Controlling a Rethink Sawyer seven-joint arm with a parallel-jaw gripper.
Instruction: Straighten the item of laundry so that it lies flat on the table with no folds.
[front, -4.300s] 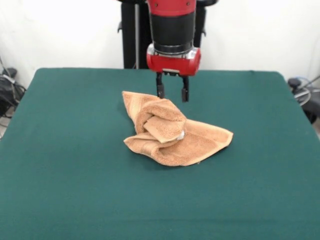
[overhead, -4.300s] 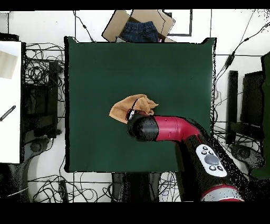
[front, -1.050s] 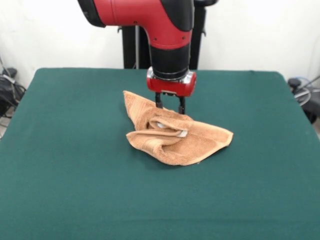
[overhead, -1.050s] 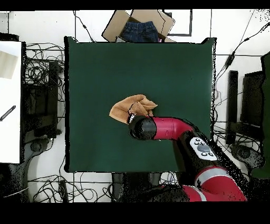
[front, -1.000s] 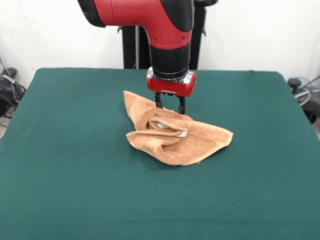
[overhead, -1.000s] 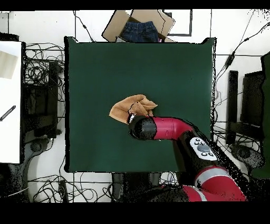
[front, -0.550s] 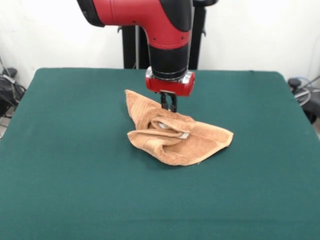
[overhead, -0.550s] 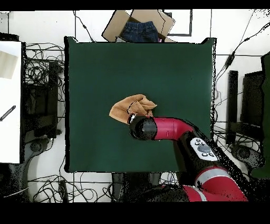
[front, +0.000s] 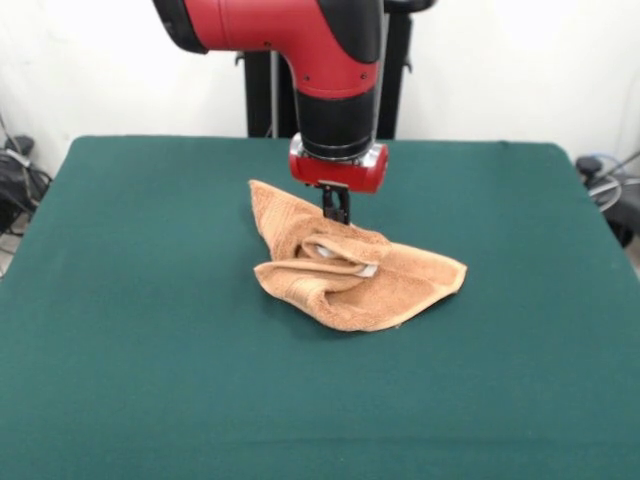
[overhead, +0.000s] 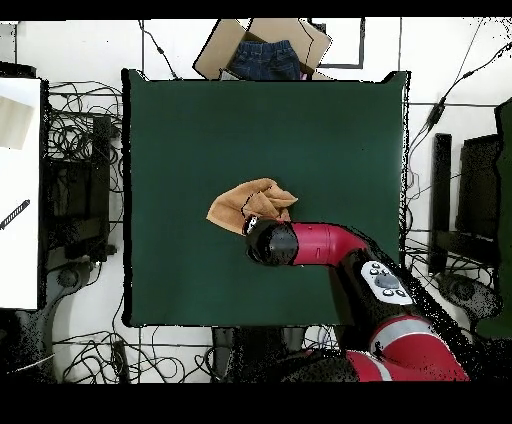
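The tool (front: 337, 212) is pinched closed on the far edge of the crumpled towel (front: 350, 275), which lies bunched and folded on the green counter (front: 140, 330).

Robot lab: cable tangles (overhead: 85, 130) around a green-topped table (overhead: 330, 140).

A dark green table (front: 150, 380) carries one crumpled, folded orange-tan towel (front: 390, 285) near its middle.
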